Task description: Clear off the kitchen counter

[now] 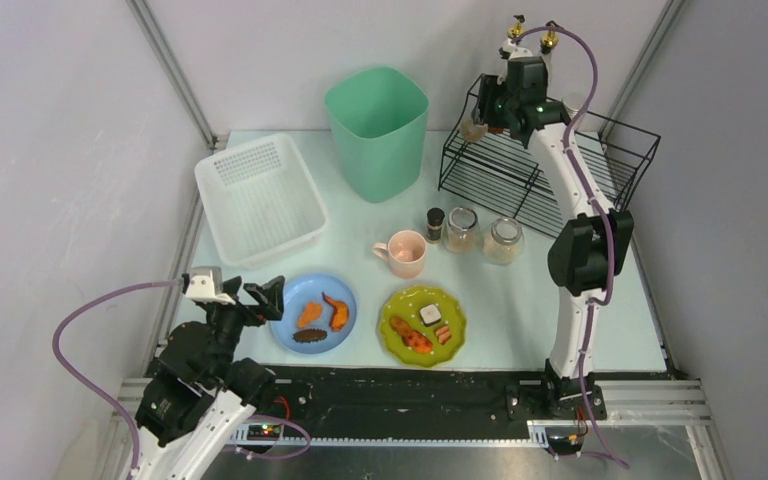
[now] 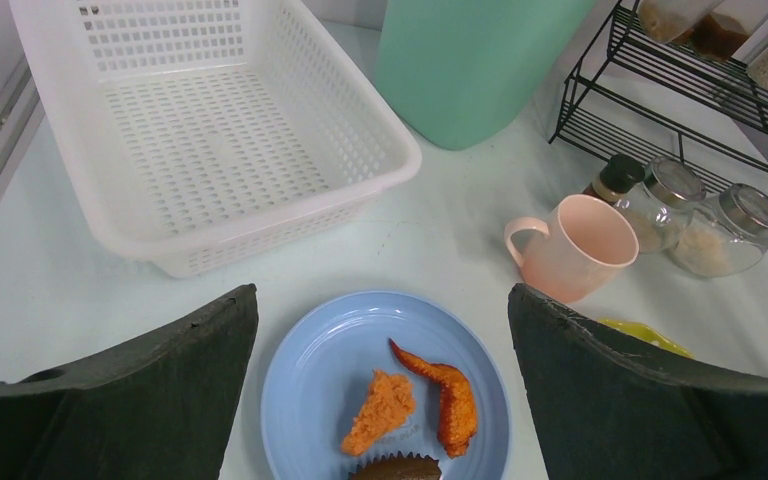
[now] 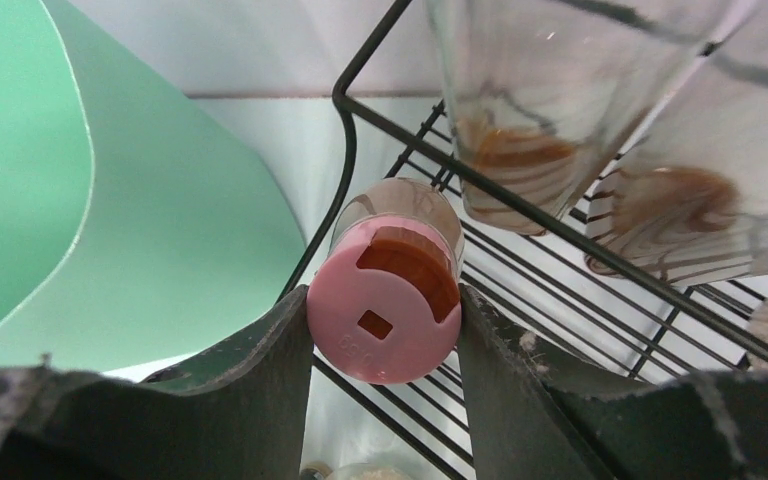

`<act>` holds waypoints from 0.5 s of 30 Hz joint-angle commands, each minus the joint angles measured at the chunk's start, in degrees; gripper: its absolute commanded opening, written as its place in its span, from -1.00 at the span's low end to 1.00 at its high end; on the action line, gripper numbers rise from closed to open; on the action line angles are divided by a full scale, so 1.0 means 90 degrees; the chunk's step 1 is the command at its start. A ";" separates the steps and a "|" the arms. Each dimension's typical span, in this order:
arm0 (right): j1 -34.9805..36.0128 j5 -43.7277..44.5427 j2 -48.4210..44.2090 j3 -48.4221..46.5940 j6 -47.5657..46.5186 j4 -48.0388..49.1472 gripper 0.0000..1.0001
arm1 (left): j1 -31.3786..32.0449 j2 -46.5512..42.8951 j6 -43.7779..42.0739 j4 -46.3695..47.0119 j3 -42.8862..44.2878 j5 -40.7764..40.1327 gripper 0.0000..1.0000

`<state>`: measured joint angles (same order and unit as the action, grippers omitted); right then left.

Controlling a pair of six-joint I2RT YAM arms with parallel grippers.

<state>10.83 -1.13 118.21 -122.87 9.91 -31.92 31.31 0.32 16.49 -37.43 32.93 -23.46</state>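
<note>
The kitchen counter (image 1: 520, 300) carries a blue plate (image 1: 310, 288) with fried food pieces, a green plate (image 1: 400, 300) with food, a pink mug (image 1: 404, 252), a small dark-capped bottle (image 1: 435, 223) and two glass jars (image 1: 461, 228) (image 1: 503, 240). My left gripper (image 1: 260, 300) hangs open at the blue plate's (image 2: 330, 360) left edge, with nothing between its fingers (image 2: 160, 380). My right gripper (image 1: 482, 122) is up at the black wire rack's (image 1: 550, 165) left end, shut on a pink-lidded spice jar (image 3: 385, 310) with orange-brown contents, over the rack wires.
A white perforated basket (image 1: 260, 198) stands at the back left and a tall mint-green bin (image 1: 378, 130) behind the mug. Two glass jars (image 3: 520, 130) (image 3: 680, 200) with brown contents stand on the rack just beyond the held jar. Grey walls close in both sides.
</note>
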 commanded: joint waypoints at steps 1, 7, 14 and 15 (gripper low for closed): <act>0.0066 0.0125 0.0129 -0.0442 -0.0210 -0.0086 -0.93 | -0.0051 0.0104 0.0053 0.0183 -0.0036 -0.0084 0.97; 0.0190 0.0447 0.0387 -0.0777 -0.0382 -0.0461 -0.89 | -0.0062 0.0130 0.0062 0.0177 -0.0038 -0.0070 0.97; 0.0239 0.0446 0.0304 -0.0816 -0.0503 -0.0619 -0.88 | -0.0062 0.0156 0.0062 0.0178 -0.0036 -0.0060 0.97; 0.0239 0.0415 0.0288 -0.0819 -0.0505 -0.0634 -0.87 | -0.0066 0.0158 0.0062 0.0181 -0.0036 -0.0060 0.97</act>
<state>12.64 2.24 121.56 -127.02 6.79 -36.71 31.11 0.71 16.51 -37.43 32.93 -23.46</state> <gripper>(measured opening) 0.541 0.985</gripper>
